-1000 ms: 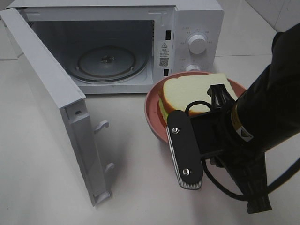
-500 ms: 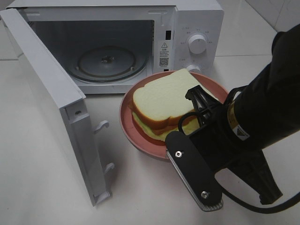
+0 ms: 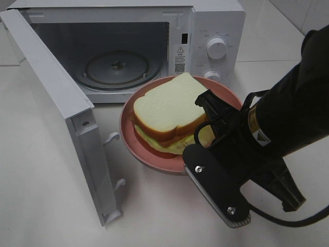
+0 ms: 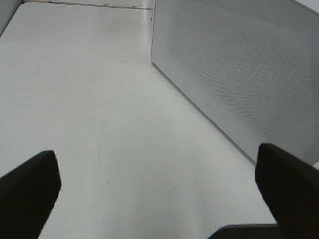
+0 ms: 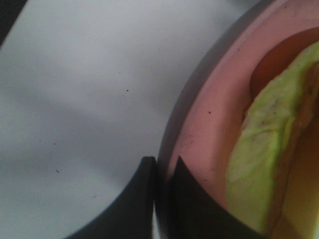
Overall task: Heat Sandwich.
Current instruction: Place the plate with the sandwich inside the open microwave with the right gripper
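The microwave (image 3: 216,25) stands at 12 o'clock on the white counter (image 3: 46,216). Its door (image 3: 51,103) is swung fully open toward 9 o'clock. The cavity holds only the round glass turntable (image 3: 115,69), lying flat on the floor of the oven. Two dials (image 3: 216,48) sit on the control panel at about 1 o'clock.

The sandwich (image 3: 164,110) is outside the oven, near the centre of the high view and just in front of the cavity's lower right corner. It lies on the round pink plate (image 3: 149,157). Its thick white slices are stacked slightly askew, and the pale green-yellow filling shows along the edge that faces 6 o'clock. The plate carries nothing else. Whether it rests on the counter or is raised off it cannot be told.

The right arm comes in from 4 o'clock. The right fingers (image 5: 142,199) are pinched narrow on the plate's rim, one on each side of it, close beside the filling.

The left fingers (image 4: 27,194) stand wide apart over bare counter with nothing between them. A dotted white panel (image 4: 239,74) is near them.
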### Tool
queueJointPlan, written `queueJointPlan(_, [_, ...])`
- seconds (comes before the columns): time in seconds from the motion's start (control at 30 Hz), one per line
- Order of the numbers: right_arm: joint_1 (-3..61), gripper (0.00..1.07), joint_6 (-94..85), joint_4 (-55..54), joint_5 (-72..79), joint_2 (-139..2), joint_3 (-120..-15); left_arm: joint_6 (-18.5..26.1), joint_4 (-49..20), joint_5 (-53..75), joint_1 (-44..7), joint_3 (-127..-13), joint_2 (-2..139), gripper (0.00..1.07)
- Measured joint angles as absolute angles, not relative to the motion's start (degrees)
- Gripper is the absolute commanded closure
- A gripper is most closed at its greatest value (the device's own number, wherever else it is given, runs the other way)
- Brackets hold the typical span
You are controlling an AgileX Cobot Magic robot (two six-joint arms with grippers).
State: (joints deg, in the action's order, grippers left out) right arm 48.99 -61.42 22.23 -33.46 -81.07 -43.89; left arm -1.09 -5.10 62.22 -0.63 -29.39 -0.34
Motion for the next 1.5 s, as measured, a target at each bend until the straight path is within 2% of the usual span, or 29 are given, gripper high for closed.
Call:
queueJointPlan(0.37, [41.48,1.05,-80.27,13.18,-29.28,-81.07,-43.89,-1.09,-5.10,62.22,-0.63,-29.39,-0.34,0.07])
queueJointPlan(0.57, [38.56,1.04,-91.50,4.13,-28.42,-81.07,-43.89,-1.09,-5.10,62.22,-0.63,-29.39,-0.34,0.07])
queueJointPlan(0.73, [37.82,1.05,-96.77,0.34,-26.36,-81.13,-43.89,-1.09,-5.10,62.22,-0.63,-29.39,-0.34,0.07])
queueJointPlan(1.07, [37.64,1.06,-97.52,0.00,-24.69,-83.77,-44.12,-1.09,-5.10,62.22,-0.63,-29.39,-0.34,0.07])
queueJointPlan(1.5, [37.59,1.06,-102.96,-3.72,-23.38,-91.21,-51.74,-1.09,-5.10,62.22,-0.63,-29.39,-0.34,0.07])
